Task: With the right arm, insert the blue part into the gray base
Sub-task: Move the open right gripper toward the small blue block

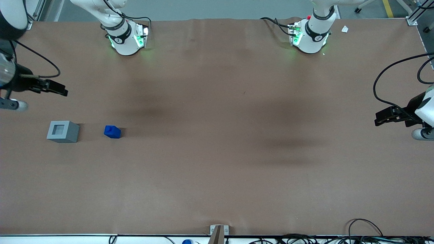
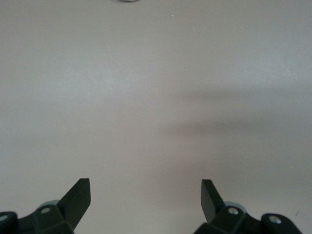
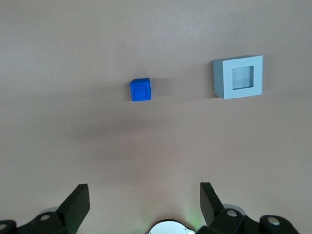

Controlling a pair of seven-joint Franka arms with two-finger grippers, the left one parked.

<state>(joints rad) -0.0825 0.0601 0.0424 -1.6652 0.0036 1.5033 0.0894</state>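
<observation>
Gray base (image 1: 63, 131) sits on the brown paper-covered table (image 1: 217, 169), toward the working arm's end; a light-gray cube, upright, its square recess facing up and holding nothing. Blue part (image 1: 112, 131) lies on the same table surface just beside the gray base, a clear gap of bare table between the two, not touching; it is offset from the base toward the parked arm's end and about level with it in distance from the front camera. Seen from the wrist camera, the blue part (image 3: 140, 90) shows a squarish bright-blue face with a smaller raised step centred on it, and the gray base (image 3: 238, 76) shows its recess as a paler square inside a thicker gray rim. Right arm (image 1: 10, 79) reaches in at the table's edge, farther from the front camera than the gray base. Its gripper (image 1: 58, 88) hangs above the table, clear of the gray base, touching neither piece. In the wrist view, the gripper (image 3: 145, 202) has its two black fingers (image 3: 78, 202) spread wide apart with bare table and part of a white robot arm between them; nothing held. The base's faint shadow falls on the table on the side toward the blue part.
</observation>
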